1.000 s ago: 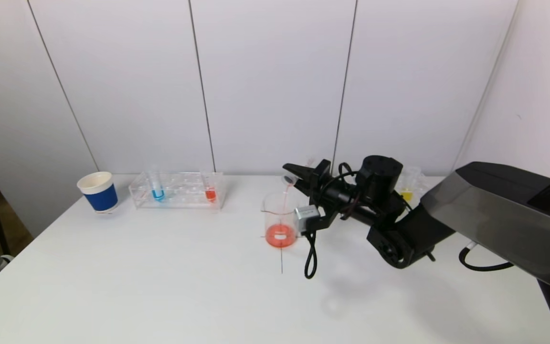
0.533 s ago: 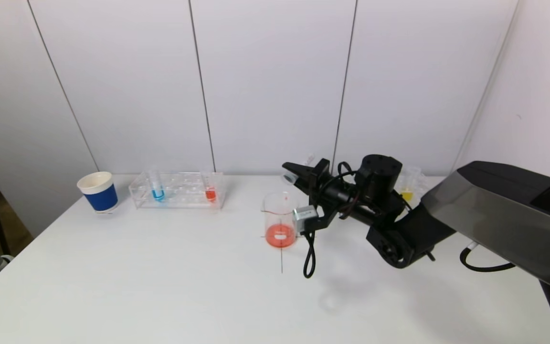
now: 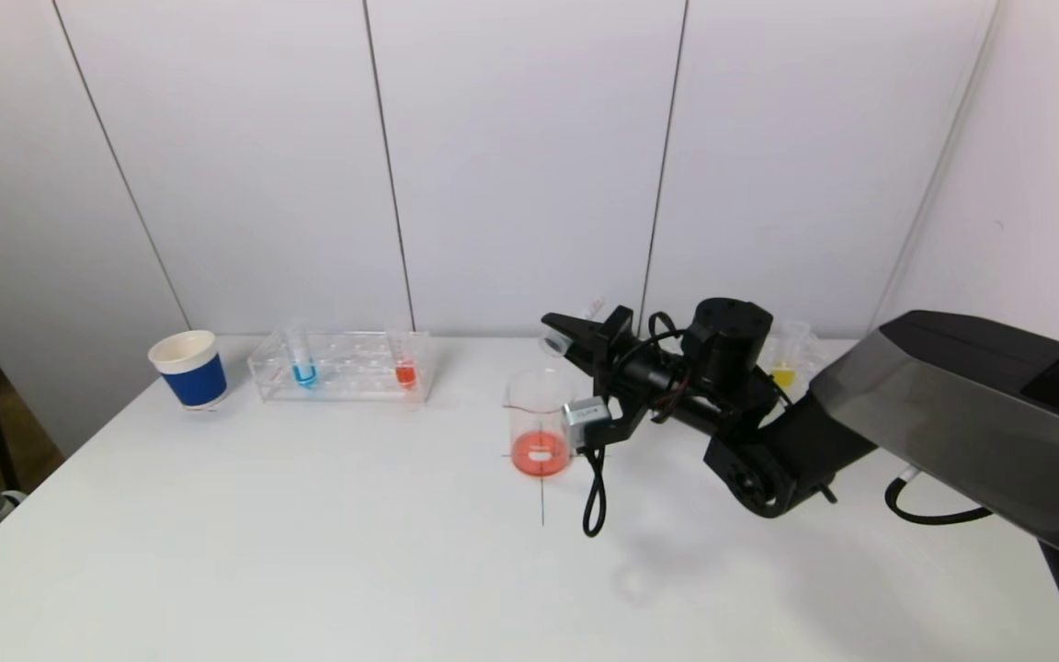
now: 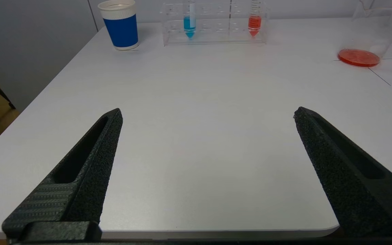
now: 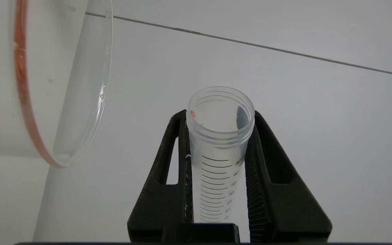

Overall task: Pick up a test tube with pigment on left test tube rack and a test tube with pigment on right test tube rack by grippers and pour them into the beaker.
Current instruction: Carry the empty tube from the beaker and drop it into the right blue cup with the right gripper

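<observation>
I count one beaker point(image 3: 540, 421) near the middle of the worktop point(image 3: 309, 552), with a thin layer of red liquid in its bottom. I count two racks. The left rack point(image 3: 343, 365) sits near the far edge, toward the left corner, and it holds two tubes: a blue tube point(image 3: 301, 357) and a red tube point(image 3: 404, 360), standing well apart in it. The right rack point(image 3: 791, 354) is near the far edge on the right side, mostly hidden behind my right arm, and I can see one yellow tube point(image 3: 782, 370) in it. There is one blue paper cup point(image 3: 188, 369) just beside the left rack, closer to the far left corner.

My right gripper point(image 3: 568, 337) hangs just above and behind the beaker's rim. It is pinching one clear test tube point(image 5: 218, 149), tipped over with its mouth toward the beaker.

The head view shows that tube only as a small clear bit at the gripper's tip. The right wrist view shows it up close: both fingers point(image 5: 179, 160) press its sides, it looks nearly empty, and one tiny red drop sits inside its mouth. That view also shows the beaker's rim from the side, but no racks.

My left gripper point(image 4: 208, 115) does not show in the head view. The left wrist view shows it spread wide with nothing between its fingers, high over the near edge of the worktop. From there I see the cup, the left rack with its two tubes, and the beaker.
</observation>
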